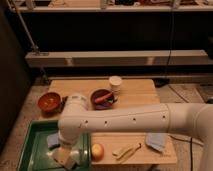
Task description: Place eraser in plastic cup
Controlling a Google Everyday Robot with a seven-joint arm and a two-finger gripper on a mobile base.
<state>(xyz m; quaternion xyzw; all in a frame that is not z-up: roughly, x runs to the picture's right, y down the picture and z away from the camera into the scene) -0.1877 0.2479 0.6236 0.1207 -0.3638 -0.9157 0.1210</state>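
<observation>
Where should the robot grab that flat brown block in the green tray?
Probably best from straight above, gripping the eraser across its shorter width. It lies flat on the floor of the green tray, so only its thin side edges give two opposite faces, and the tray's raised walls would get in the way of a sideways approach. The hand hangs well above it, beside the blue pad.
</observation>
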